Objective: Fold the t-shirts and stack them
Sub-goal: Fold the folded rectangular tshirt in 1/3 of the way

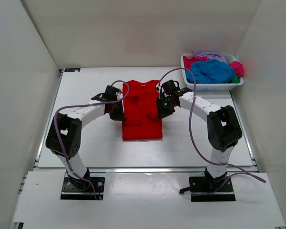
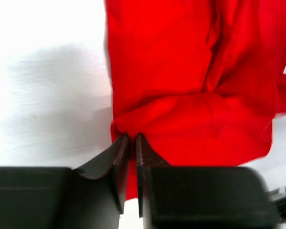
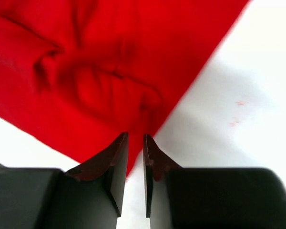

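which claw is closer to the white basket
right. the right claw is at the right edge of the red t-shirt, the side toward the white basket; the left claw is at the shirt's left edge, farther away.

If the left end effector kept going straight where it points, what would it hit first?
The red t-shirt: the left end effector looks pinched on its folded edge, so going on would push into more of that cloth.

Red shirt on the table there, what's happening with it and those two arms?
Two robot arms are folding a red t-shirt spread on the table. The left fingers pinch its left edge, the right fingers its right edge. More shirts, blue, pink and lavender, sit heaped in a white basket at the far right corner.
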### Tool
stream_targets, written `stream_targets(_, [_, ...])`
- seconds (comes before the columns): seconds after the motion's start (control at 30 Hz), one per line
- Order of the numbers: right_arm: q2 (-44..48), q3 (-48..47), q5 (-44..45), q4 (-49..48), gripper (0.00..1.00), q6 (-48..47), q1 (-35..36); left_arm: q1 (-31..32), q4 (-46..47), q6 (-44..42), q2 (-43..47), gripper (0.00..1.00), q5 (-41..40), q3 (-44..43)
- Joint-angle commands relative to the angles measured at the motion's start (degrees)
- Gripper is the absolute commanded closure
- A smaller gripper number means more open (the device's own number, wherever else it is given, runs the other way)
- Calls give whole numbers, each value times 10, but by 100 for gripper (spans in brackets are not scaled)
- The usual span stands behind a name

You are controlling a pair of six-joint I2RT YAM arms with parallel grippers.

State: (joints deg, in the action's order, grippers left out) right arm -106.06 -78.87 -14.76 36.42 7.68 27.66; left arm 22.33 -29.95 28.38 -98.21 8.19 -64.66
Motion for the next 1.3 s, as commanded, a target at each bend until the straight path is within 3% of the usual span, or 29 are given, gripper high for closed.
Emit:
stream_targets(0.0, [14,-8,13,-37,83,4,-20,-19,28,5,-7,75,-9,-24])
stream_targets(0.23, [52,42,-31,-129,73,55,-52,-26,59,28,-48,56,43,-74])
stream_targets(0.4, [52,44,-33,-131,72,15,-47,-23,55,19,-76,54,53,-103])
stream_targets(0.57, [40,56,-76,-165,69,-12,-55,-29,56,6,-71,51,44,-78])
stream_targets(0.73, [24,63,-98,-201,58,5,-57,-43,84,8,-58,50,61,-45])
stream_targets(1.13, [-60,28,-97,-232,59,8,-44,-30,72,1,-85,59,58,-72])
stream_targets(1.2, [-73,22,-102,-231,61,8,-45,-28,68,-3,-87,74,57,-75])
stream_targets(1.23, [-77,17,-107,-234,63,3,-45,-26,72,-4,-87,83,57,-74])
stream_targets(1.27, [-79,17,-110,-238,70,4,-43,-29,72,-3,-87,87,55,-76])
